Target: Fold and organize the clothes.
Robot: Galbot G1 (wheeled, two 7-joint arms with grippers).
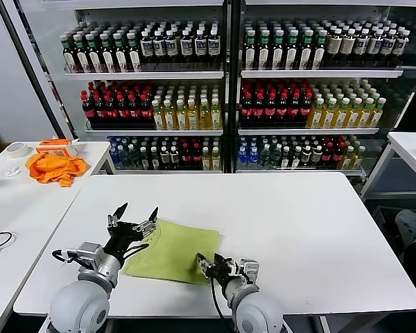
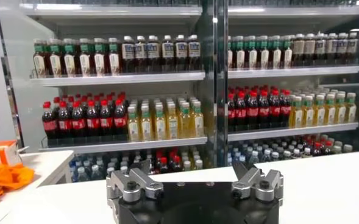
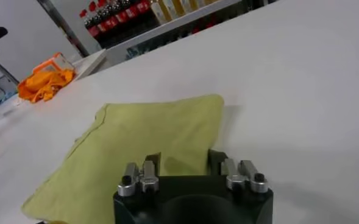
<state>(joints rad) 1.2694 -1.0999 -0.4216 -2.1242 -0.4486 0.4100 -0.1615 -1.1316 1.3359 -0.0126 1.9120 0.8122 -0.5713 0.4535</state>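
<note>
Left gripper (image 1: 133,215) raised over T-shirt's left edge, jaws spread wide, nothing held. Yellow-green T-shirt (image 1: 175,251) flat on white table (image 1: 298,229), near front edge, already folded to compact rectangle. Right gripper (image 1: 215,266) at shirt's near-right corner, jaws partly parted, grip unconfirmed. Likely remaining: final fold or tidy-up.

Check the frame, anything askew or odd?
Nothing stands out. The folded T-shirt lies flat on the table, slightly skewed to its edge, between the open left gripper and the right gripper.
</note>
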